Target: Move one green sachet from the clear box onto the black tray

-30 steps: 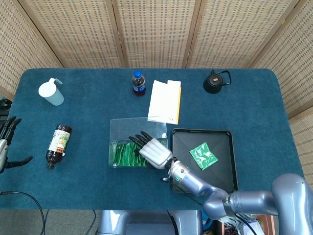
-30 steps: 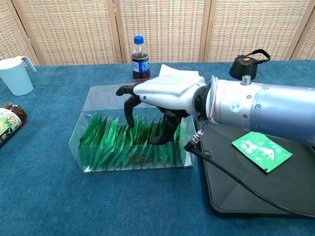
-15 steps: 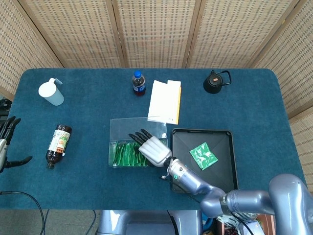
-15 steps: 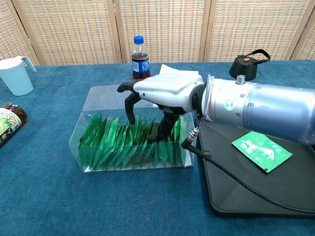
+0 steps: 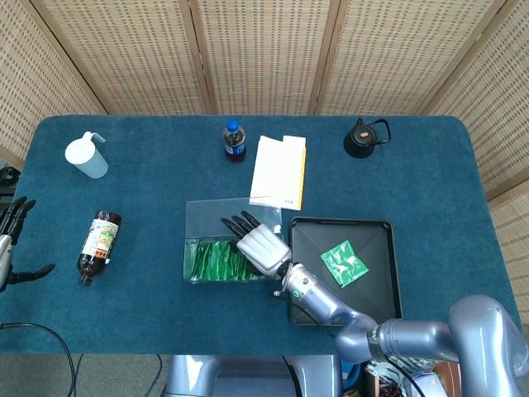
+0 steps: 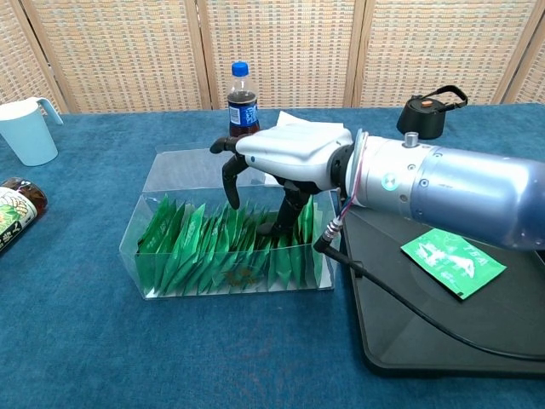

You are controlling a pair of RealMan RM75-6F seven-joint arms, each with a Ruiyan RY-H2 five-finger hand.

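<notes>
Already one green sachet (image 5: 344, 263) on black tray (image 5: 383, 281).

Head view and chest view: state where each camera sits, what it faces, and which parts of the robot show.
Head view: high above the near edge, looking down on the whole table; shows the right hand over the clear box, and the left hand at the left border.
Chest view: low at the near edge, looking across; shows only the right hand and forearm.
Shared: right hand, clear box, black tray, cola bottle.
</notes>
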